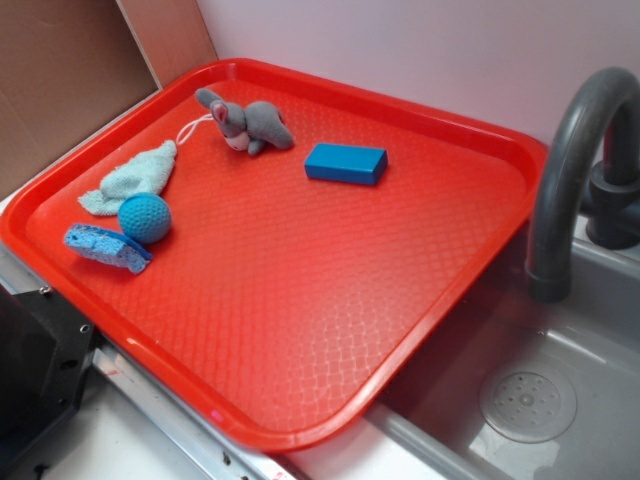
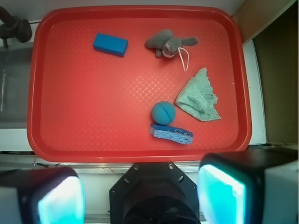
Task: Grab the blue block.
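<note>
I'm seeing the red tray [image 1: 470,260] filling most of the frame, my tool [image 2: 140,193] hanging over its bottom edge in the wrist view, fingers apart and holding nothing. The blue block [image 1: 346,163] is lying flat toward upper centre, just right of the grey plush mouse [image 1: 250,122].

Tray [image 1: 300,300] bright red, embossed diamond pattern. Block [image 1: 346,163] solid bright blue, plain. Mouse [image 1: 247,123] grey, pale face, white cord. Ball [image 1: 145,218] teal, knitted texture. Cloth [image 1: 135,177] pale mint green. Sponge [image 1: 107,247] blue, speckled lighter. Tap [image 1: 575,150] and sink [image 1: 560,400] dark grey. Gripper [image 2: 140,198] pads [image 2: 222,196] glowing cyan, black frame.
</note>
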Robot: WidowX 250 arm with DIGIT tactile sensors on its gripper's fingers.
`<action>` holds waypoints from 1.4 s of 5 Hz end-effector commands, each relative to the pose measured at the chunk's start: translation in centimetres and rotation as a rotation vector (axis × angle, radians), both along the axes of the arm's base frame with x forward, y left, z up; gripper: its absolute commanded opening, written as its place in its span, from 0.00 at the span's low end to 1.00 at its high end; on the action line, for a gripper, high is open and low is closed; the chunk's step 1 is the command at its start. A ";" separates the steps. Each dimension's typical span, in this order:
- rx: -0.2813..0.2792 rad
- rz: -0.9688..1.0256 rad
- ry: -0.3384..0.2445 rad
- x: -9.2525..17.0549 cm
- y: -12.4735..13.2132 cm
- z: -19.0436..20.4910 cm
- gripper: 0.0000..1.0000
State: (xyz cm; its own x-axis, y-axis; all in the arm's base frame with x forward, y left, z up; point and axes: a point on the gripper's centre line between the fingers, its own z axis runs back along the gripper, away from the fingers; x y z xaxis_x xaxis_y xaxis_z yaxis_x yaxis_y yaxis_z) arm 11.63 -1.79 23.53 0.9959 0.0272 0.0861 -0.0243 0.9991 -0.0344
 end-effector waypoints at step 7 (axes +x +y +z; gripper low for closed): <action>0.086 -0.964 -0.172 18.3 -4.5 -10.2 1.00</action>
